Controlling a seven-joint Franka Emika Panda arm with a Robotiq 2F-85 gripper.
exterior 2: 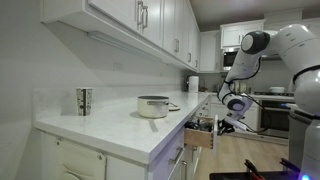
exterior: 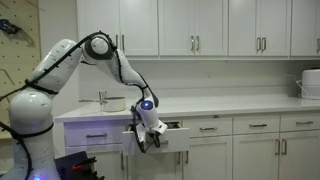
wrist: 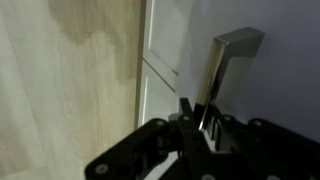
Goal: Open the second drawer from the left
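The second drawer from the left [exterior: 172,136] is a white drawer with a silver bar handle. It stands pulled partly out of the cabinet row, and its wooden side shows in an exterior view [exterior 2: 203,133]. My gripper [exterior: 150,133] is at the drawer's front, also seen in an exterior view [exterior 2: 228,118]. In the wrist view the silver handle [wrist: 228,58] runs down between my fingers [wrist: 200,110], which are closed around it. The white drawer front [wrist: 165,50] fills the view behind it.
A like drawer with a silver handle [exterior: 96,137] is beside it, and more closed drawers [exterior: 258,126] follow. A metal pot [exterior 2: 153,105] and a cup [exterior 2: 84,100] stand on the white counter [exterior: 230,104]. Upper cabinets [exterior: 190,25] hang above.
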